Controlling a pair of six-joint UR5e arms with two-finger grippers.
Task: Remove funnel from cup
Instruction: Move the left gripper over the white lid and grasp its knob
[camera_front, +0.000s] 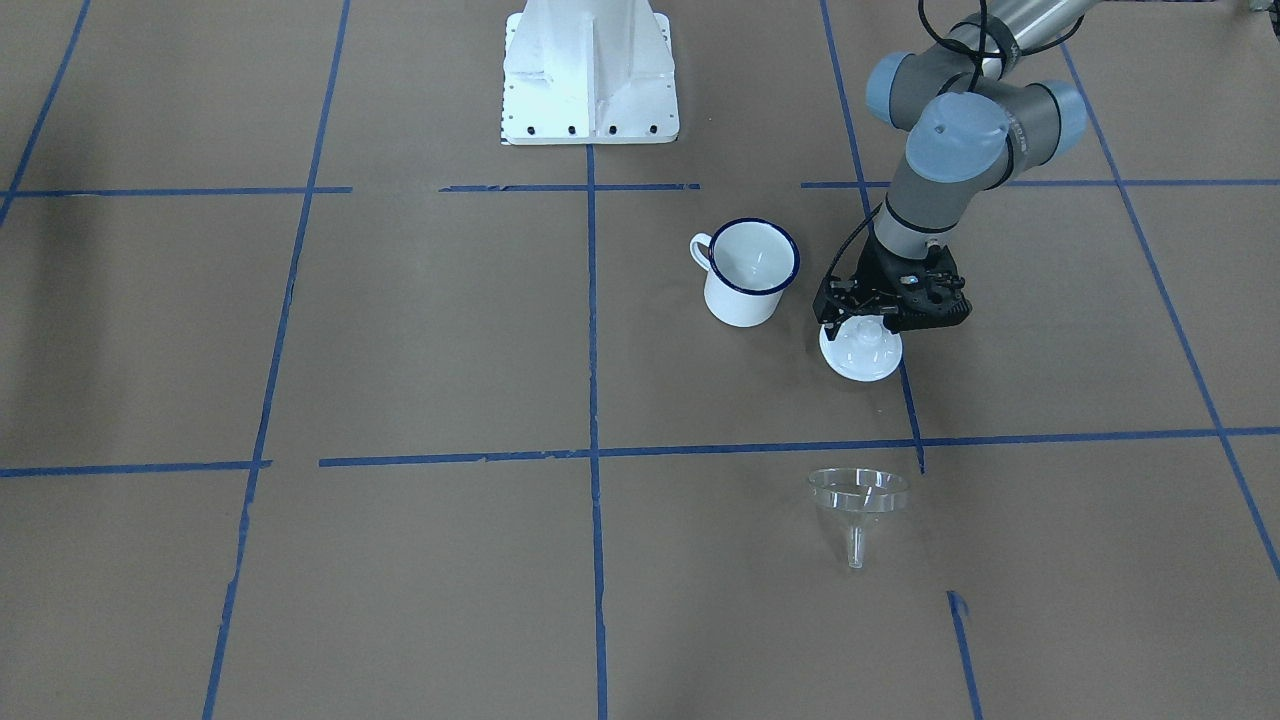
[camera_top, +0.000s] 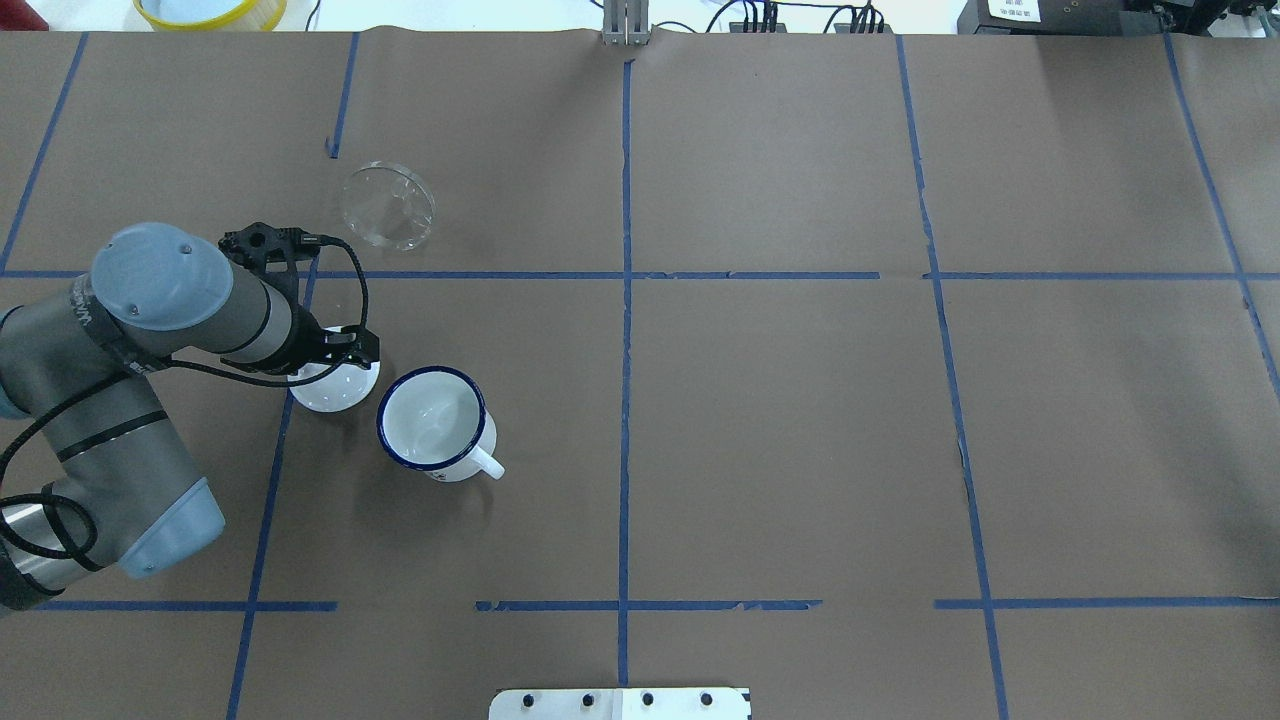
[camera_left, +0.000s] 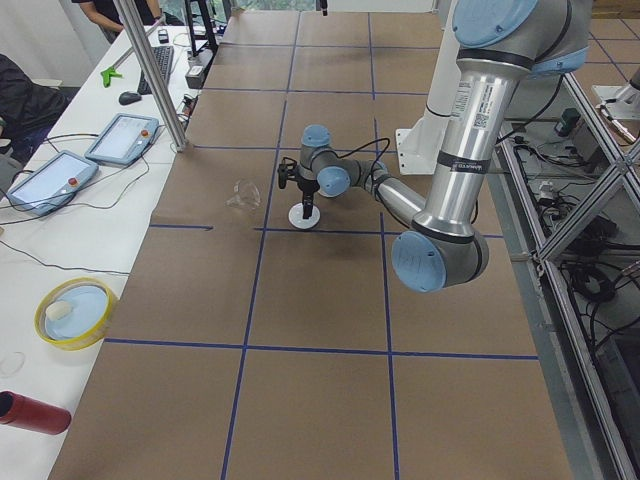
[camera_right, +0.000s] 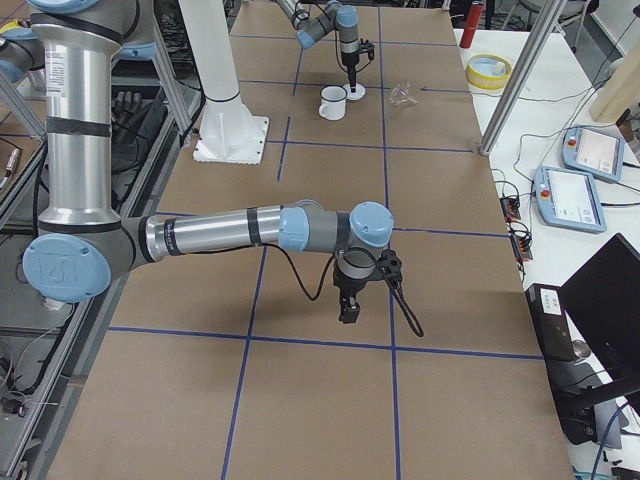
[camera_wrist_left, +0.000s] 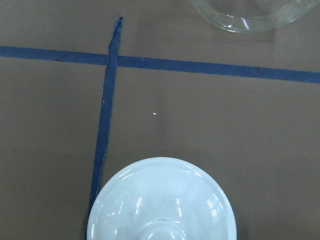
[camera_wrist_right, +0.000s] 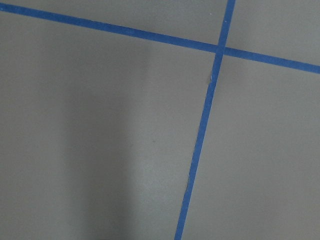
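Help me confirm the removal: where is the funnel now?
In the overhead view the funnel sits on the table at upper left, outside the cup, just beyond the blue tape line past the white lid.

Clear funnel (camera_front: 858, 505) out of cup (camera_front: 750, 272), lying on side, spout pointing away from it; white blue-rimmed cup upright, empty, well apart

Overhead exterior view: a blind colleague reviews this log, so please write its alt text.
The clear funnel sits on the table, apart from the empty white cup. The left gripper hangs over a white lid right beside the cup.
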